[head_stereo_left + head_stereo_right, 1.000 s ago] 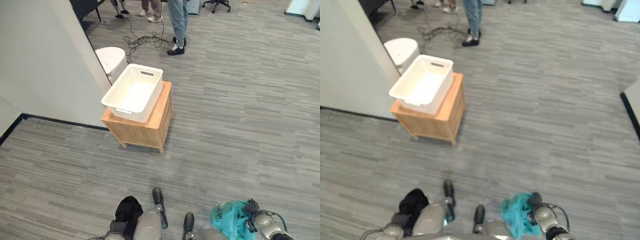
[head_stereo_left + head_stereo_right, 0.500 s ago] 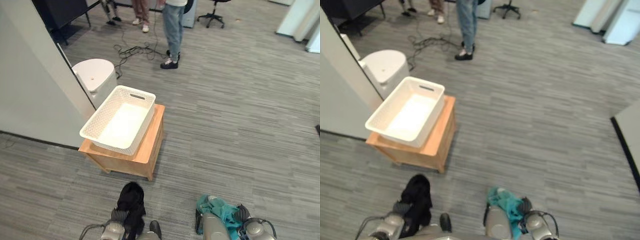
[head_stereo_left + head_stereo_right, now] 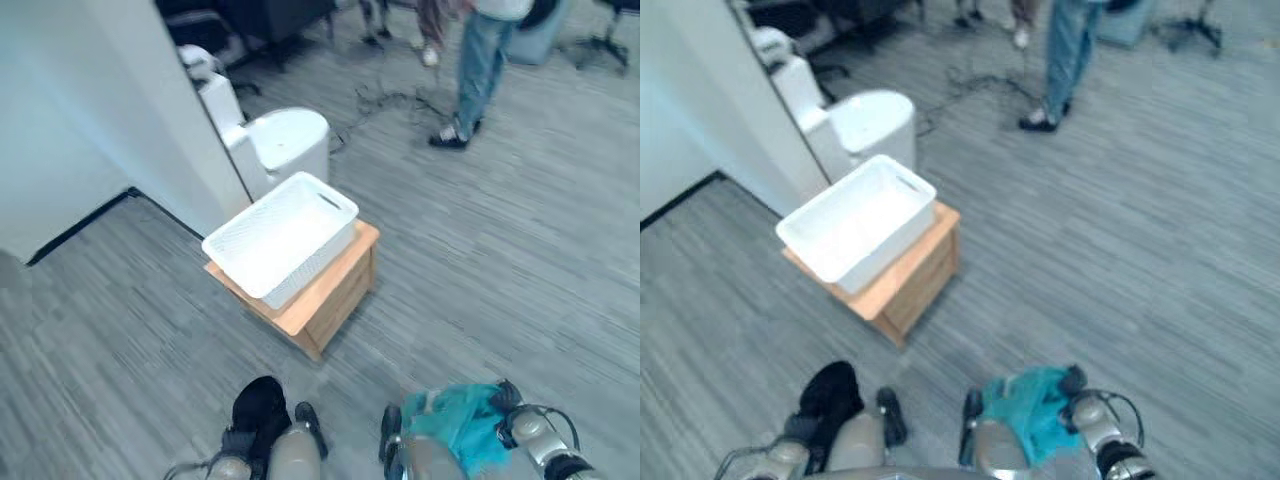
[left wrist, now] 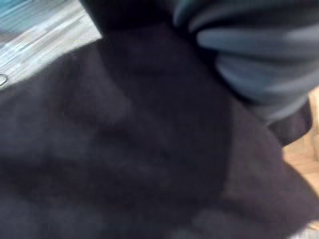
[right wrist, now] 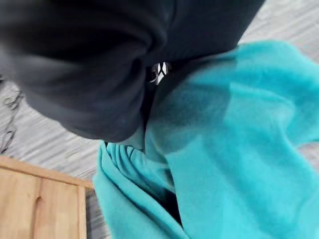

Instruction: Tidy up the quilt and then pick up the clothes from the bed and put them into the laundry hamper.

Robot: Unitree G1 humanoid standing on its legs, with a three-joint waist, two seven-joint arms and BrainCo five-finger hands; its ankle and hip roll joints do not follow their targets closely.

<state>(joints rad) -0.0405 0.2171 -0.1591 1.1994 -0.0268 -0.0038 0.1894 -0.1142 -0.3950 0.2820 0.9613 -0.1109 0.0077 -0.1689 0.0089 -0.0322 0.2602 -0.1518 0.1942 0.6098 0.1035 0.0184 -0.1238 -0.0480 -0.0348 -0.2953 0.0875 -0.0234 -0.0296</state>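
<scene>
A white lattice laundry hamper (image 3: 283,236) sits on a low wooden cabinet (image 3: 337,293) ahead of me, slightly to the left. At the lower left, my left hand (image 3: 232,443) is shut on a black garment (image 3: 260,408), which bunches over it. In the left wrist view the black garment (image 4: 124,149) covers the fingers beside the ribbed cover. At the lower right, my right hand (image 3: 508,400) is shut on a teal garment (image 3: 455,425). The teal garment (image 5: 224,149) hangs in folds close under the wrist cover. Both hands are short of the hamper, nearer to me.
A white wall panel (image 3: 120,110) stands at the left, with a white toilet (image 3: 288,140) behind the hamper. A person in jeans (image 3: 482,60) stands at the back right, with cables (image 3: 392,100) on the floor nearby. Grey plank floor (image 3: 520,260) lies to the right.
The whole view has swung, so the wall, hamper and person sit differently in the picture. Both hands still hold their garments low in front of me.
</scene>
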